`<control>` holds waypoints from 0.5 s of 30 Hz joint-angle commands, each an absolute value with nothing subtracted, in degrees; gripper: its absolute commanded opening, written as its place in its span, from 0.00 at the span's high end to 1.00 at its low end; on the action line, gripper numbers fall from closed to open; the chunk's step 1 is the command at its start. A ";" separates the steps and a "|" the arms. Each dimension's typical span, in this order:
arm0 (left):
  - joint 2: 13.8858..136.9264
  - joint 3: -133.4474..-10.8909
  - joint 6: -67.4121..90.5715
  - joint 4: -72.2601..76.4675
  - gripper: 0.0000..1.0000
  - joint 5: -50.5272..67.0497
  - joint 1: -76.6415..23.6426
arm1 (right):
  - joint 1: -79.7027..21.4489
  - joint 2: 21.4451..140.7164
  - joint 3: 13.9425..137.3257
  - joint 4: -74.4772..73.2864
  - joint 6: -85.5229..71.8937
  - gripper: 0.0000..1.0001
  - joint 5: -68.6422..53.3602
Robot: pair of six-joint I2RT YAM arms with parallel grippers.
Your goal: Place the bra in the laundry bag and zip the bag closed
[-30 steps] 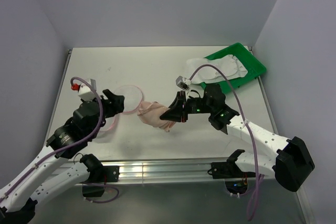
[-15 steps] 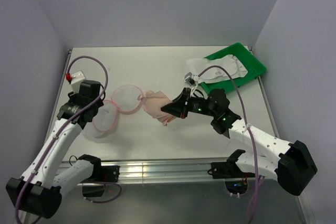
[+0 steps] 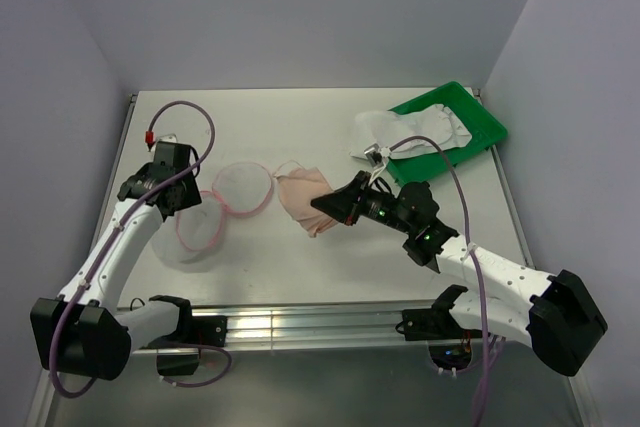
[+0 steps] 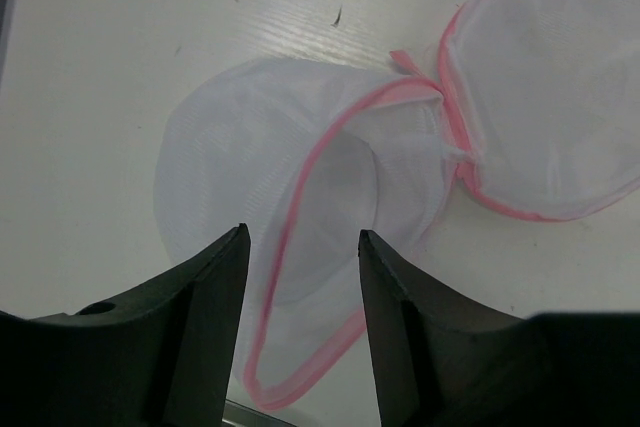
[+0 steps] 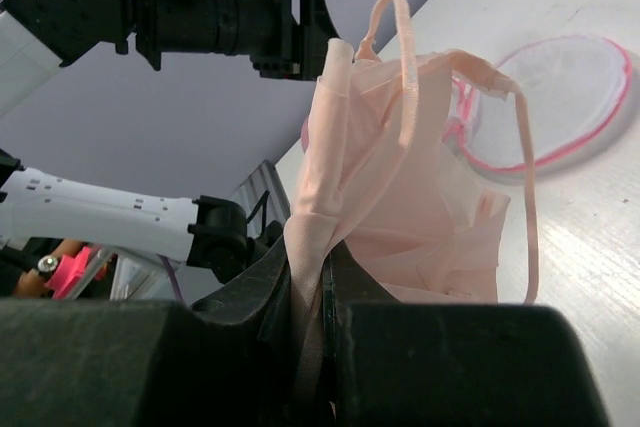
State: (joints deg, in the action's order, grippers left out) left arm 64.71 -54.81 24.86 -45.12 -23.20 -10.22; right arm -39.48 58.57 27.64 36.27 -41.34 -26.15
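Observation:
The laundry bag lies unzipped on the table's left side as two white mesh halves with pink rims; its round flap sits to the right. My left gripper hovers open above the left half, and the left wrist view shows the bag below the gap of the gripper. The peach bra hangs bunched just right of the flap. My right gripper is shut on it. In the right wrist view the bra rises from the shut gripper, with the flap beyond.
A green tray at the back right holds a white cloth. A metal rail runs along the near edge. Purple-grey walls enclose the table on three sides.
My left arm swung back to the left and now hangs over the bag's left half, jaws narrower than before. My right gripper carried the bra a little toward the back of the table.

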 commanded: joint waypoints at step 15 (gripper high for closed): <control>69.26 -55.99 24.70 -44.21 0.52 -26.72 -10.20 | -42.27 58.97 30.06 38.67 -42.54 1.00 -23.12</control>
State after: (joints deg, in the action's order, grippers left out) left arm 69.49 -55.22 24.58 -45.28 -23.88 -10.22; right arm -41.08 58.67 27.70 35.97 -42.30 -24.32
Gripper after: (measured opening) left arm 0.491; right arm 0.151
